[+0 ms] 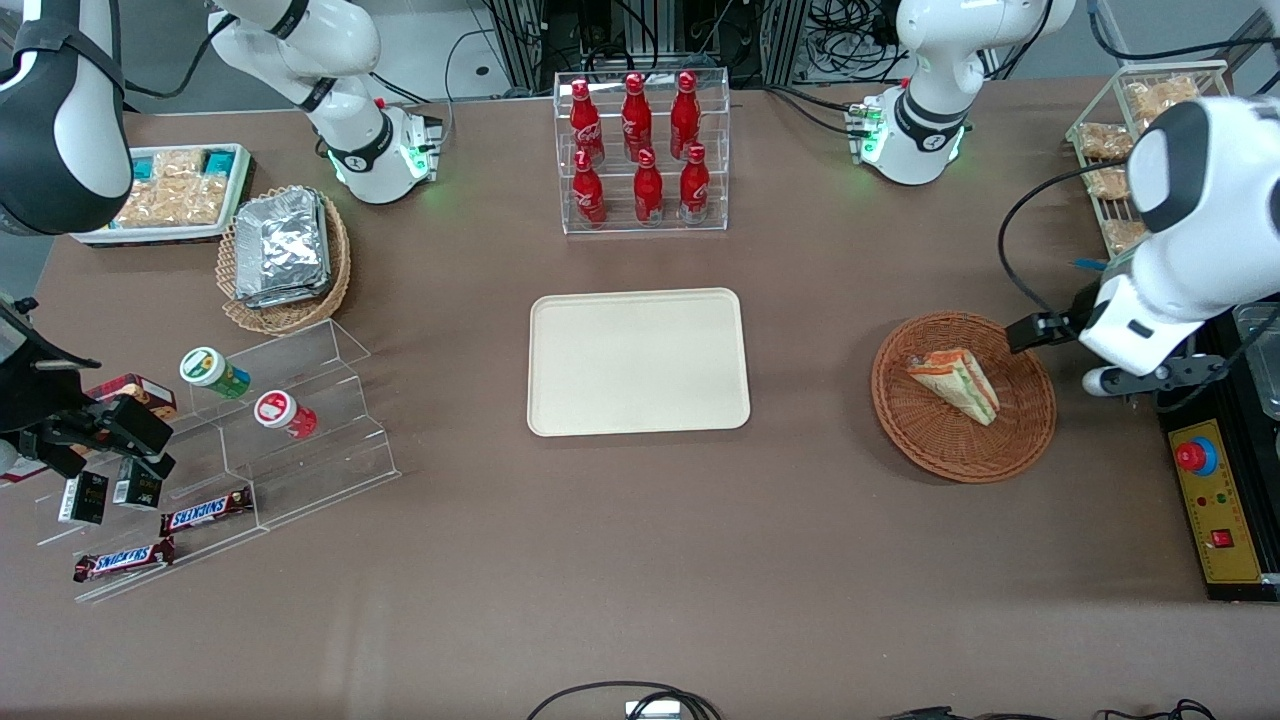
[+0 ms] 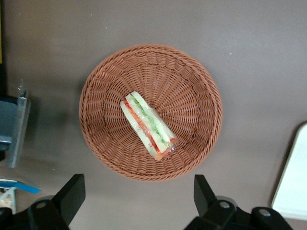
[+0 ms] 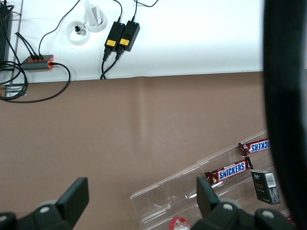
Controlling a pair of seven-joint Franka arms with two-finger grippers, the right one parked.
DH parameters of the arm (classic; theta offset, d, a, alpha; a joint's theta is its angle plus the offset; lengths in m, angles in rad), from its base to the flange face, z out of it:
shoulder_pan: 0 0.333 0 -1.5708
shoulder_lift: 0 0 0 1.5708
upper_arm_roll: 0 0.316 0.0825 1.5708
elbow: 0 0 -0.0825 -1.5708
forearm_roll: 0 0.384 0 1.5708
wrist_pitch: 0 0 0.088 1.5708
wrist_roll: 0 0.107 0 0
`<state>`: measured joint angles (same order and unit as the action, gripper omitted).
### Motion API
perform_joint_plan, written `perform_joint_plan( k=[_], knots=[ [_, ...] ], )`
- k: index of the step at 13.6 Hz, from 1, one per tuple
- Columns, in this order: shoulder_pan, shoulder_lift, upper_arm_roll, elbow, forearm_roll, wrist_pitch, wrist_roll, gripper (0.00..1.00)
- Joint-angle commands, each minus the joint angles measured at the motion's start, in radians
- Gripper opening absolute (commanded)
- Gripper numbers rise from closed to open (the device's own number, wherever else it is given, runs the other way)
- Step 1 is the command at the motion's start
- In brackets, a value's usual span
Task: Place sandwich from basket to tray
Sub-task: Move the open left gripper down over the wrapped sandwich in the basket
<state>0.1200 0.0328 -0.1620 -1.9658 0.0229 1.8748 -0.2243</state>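
The sandwich [image 1: 955,383], a triangular wedge in clear wrap, lies in the round reddish-brown basket [image 1: 900,420]. It also shows in the left wrist view [image 2: 148,125], lying near the middle of the basket [image 2: 192,81]. The cream-beige tray [image 1: 638,360] lies flat at the table's middle with nothing on it; its corner shows in the left wrist view [image 2: 293,187]. My left gripper [image 1: 1040,330] hangs above the table beside the basket's rim, toward the working arm's end. It is open and empty [image 2: 139,201], with both black fingers [image 2: 72,191] spread wide.
A clear rack of red cola bottles [image 1: 642,150] stands farther from the camera than the tray. A tan basket of foil packets [image 1: 283,255], a white snack tray [image 1: 175,190] and an acrylic stepped stand [image 1: 250,430] lie toward the parked arm's end. A control box [image 1: 1215,500] sits near the basket.
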Motion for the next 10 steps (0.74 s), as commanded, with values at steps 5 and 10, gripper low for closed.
perform_joint_plan(
  k=[5, 10],
  knots=[
    [-0.011, -0.031, -0.002, -0.248, 0.019, 0.283, -0.291, 1.0],
    [-0.011, -0.011, -0.002, -0.343, 0.019, 0.441, -0.42, 1.0]
  ],
)
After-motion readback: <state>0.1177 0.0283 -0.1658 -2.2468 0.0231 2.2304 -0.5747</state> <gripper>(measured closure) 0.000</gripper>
